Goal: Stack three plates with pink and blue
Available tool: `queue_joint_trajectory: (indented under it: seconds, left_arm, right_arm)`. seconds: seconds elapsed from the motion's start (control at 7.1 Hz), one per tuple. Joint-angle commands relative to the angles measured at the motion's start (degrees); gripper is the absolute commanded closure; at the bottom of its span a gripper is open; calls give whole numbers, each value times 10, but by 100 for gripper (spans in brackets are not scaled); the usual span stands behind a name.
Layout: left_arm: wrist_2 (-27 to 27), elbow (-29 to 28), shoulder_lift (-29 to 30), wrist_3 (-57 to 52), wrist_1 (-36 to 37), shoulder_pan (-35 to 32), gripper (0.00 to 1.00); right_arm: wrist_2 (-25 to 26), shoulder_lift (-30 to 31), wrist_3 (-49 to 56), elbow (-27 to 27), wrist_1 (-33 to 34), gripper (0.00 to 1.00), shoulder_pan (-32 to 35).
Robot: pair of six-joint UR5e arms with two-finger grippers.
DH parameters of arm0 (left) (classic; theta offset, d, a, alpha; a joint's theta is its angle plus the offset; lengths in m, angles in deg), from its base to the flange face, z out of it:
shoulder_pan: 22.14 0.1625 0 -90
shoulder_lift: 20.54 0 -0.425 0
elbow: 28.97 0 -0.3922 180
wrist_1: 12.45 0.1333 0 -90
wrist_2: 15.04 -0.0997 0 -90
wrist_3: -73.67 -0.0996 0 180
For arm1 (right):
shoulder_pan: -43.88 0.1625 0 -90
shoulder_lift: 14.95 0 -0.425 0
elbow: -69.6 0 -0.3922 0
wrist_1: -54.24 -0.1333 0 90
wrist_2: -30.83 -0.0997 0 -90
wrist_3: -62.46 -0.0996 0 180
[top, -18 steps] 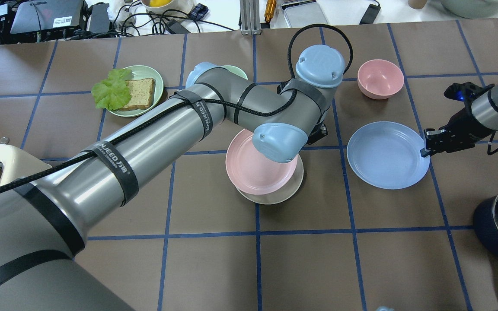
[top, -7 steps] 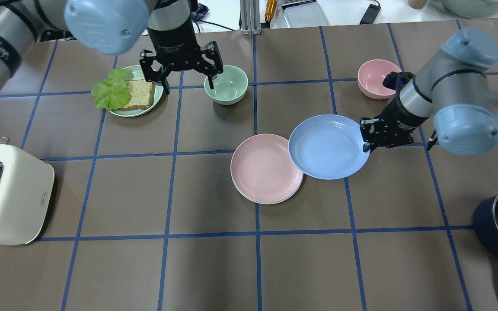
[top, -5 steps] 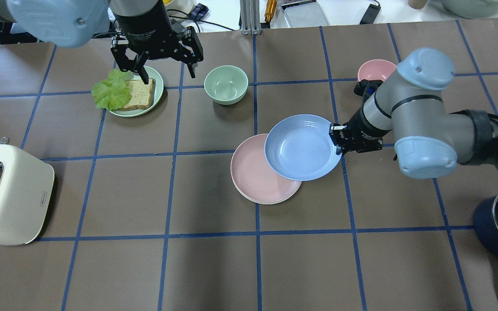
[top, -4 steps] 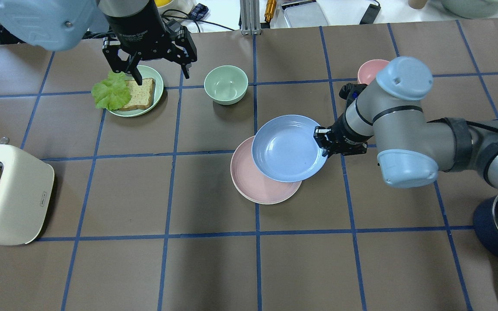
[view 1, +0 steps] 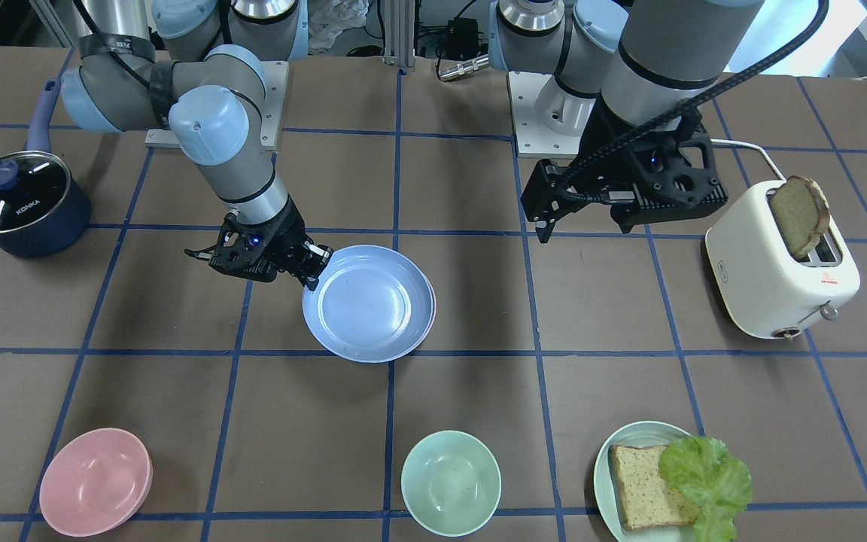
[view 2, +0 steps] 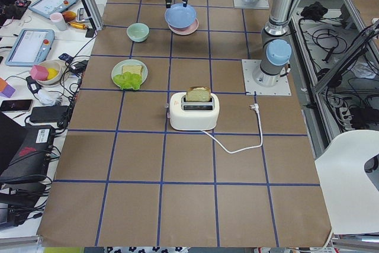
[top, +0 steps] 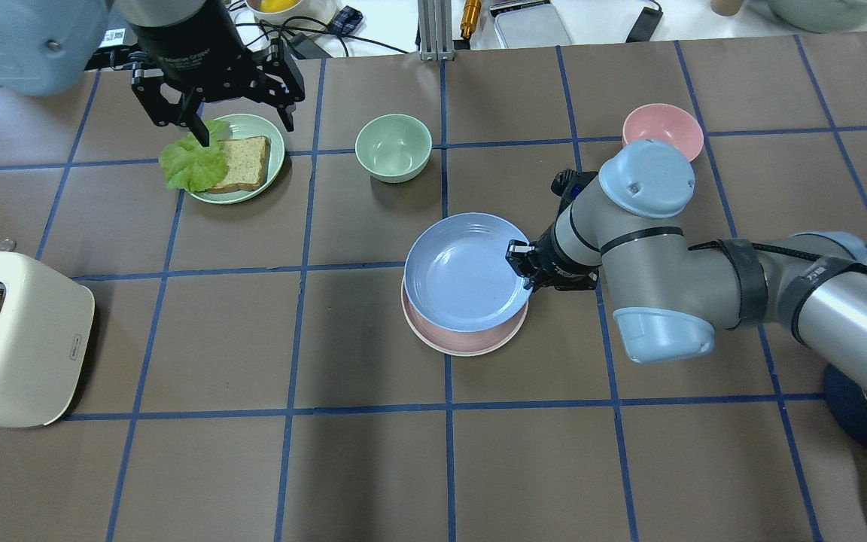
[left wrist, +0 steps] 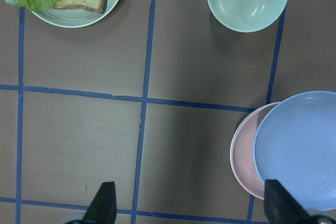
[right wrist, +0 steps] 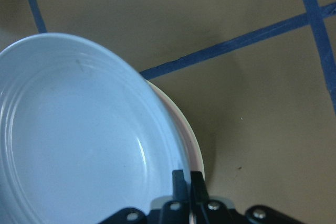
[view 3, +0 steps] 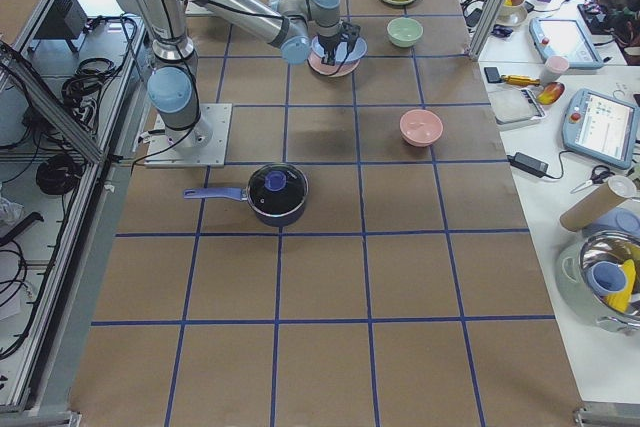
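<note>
My right gripper (top: 521, 263) is shut on the right rim of the light blue plate (top: 466, 272) and holds it almost centred over the pale pink plate (top: 463, 345). The blue plate is slightly tilted and offset toward the back. The right wrist view shows the fingertips (right wrist: 179, 178) pinching the blue rim (right wrist: 79, 129) just above the pink rim (right wrist: 192, 145). The cream-white plate lies under the pink one and is almost wholly hidden. My left gripper (top: 244, 120) is open and empty, raised high above bare table between the toaster and the pink plate.
A mint plate (top: 277, 162) with bread and lettuce and a mint bowl (top: 393, 147) stand at the back. A pink bowl (top: 663, 128) is at the back right. A toaster (top: 19, 339) with bread is at the left, a dark pot (view 1: 19, 203) at the right.
My right gripper has carried the blue plate leftward until it is over the pink plate. My left arm has withdrawn from the stack up and to the left, gripper open.
</note>
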Motion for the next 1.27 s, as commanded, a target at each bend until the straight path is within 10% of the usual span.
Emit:
queue_joint_trajectory:
  seconds: [0.0,0.28,0.56,1.13]
  left_arm:
    - [7,12,-8,-9,35,15,0]
    - [3,35,-21,-82,65,15,0]
    - [3,40,-34,-82,58,15,0]
    - [8,51,-40,-83,58,14,0]
  right_arm:
    - [2,-2,-3,-14,20,95,1]
    - [2,-5,-3,-18,29,19,0]
    - [43,-5,17,40,13,7,-27]
    - [101,-4,183,283,-275,4,-75]
